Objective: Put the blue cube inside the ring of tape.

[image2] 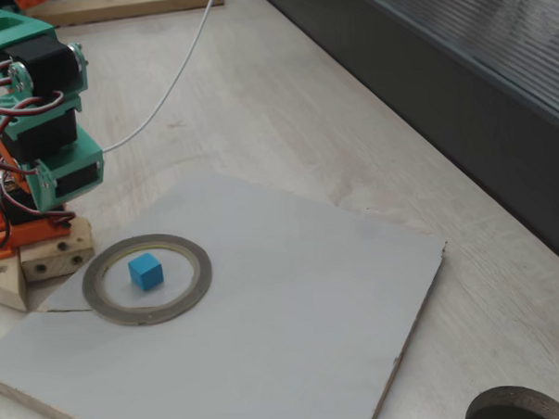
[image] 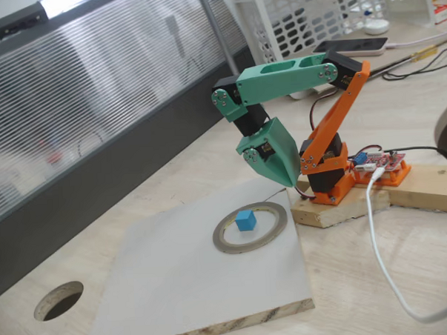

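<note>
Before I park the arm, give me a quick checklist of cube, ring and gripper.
1. Cube inside the ring: ok, in both fixed views.
2. Cube flat on the board, clear of the band: ok.
3. Ring flat on the board: ok.
4. Gripper off the cube, raised beside the ring: ok.
5. Jaws empty: ok; fingertips look closed together.
6. White cable clear of the board: ok.
</note>
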